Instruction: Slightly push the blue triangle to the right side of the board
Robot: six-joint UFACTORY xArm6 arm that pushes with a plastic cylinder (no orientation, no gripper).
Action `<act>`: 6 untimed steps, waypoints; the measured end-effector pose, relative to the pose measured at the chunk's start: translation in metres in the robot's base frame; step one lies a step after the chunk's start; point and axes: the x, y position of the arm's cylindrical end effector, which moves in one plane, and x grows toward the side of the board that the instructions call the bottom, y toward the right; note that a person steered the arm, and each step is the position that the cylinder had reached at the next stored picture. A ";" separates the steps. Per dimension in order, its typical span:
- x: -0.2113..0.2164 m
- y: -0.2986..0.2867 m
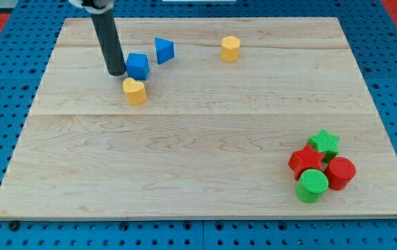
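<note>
Left of blue cube (137,66): my tip (116,72)

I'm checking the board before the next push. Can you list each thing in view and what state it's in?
my tip: down on the board, just left of the blue cube.
blue cube: between tip and blue triangle.
blue triangle: just right of the cube, near the top edge.
yellow heart: just below the cube.
yellow hexagon: alone, upper middle.
green star, red star, red cylinder, green cylinder: clustered, lower right.
</note>
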 end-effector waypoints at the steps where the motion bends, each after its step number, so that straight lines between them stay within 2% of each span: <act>1: -0.021 -0.026; 2: -0.074 0.004; 4: -0.083 0.078; 5: -0.076 0.083; 6: -0.069 0.017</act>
